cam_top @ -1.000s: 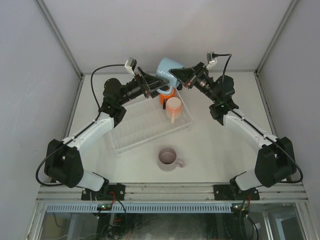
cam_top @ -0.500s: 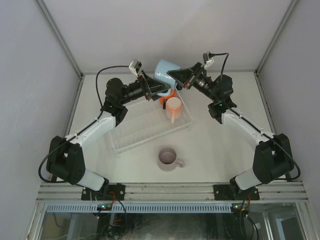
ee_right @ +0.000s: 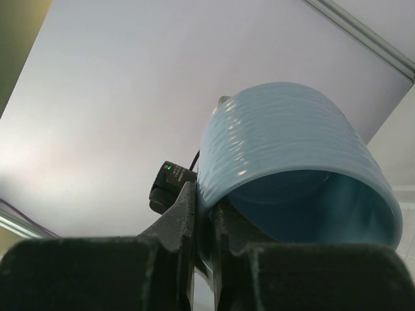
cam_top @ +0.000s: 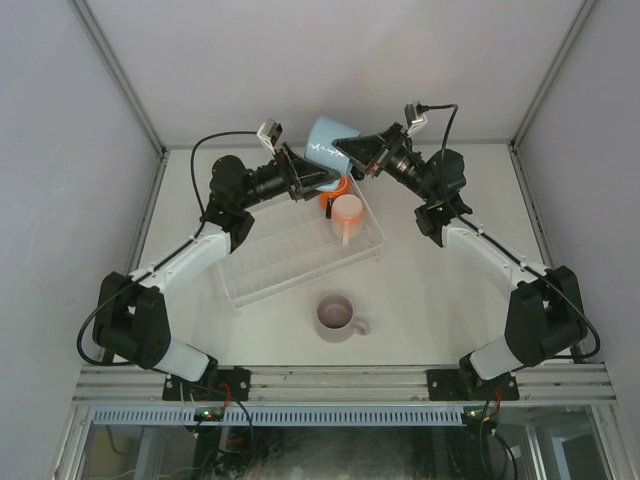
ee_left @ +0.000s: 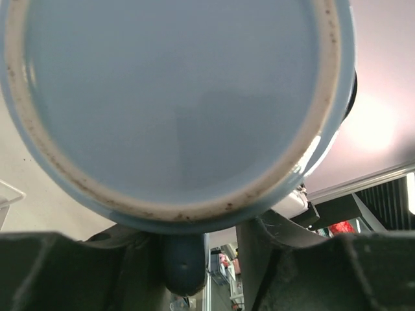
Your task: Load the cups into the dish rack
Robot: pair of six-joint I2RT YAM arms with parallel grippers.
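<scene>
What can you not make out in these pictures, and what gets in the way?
Orange mug, top view: mostly hidden under the blue mug and the left gripper.
Blue mug's handle, left wrist view: only its end shows; the mug's base hides the rest.
Blue mug's base, left wrist view: cut off by the top and left edges.

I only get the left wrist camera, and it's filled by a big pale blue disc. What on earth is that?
Observer: The bottom of a light blue mug, in the air near the dish rack's far end, as the top view shows.
Visitor: What's holding it up?
Observer: The right gripper pinches its rim, seen in the right wrist view.
Visitor: Any cups in the rack?
Observer: Two: an orange mug and a peach-pink mug at its far right end.
</scene>
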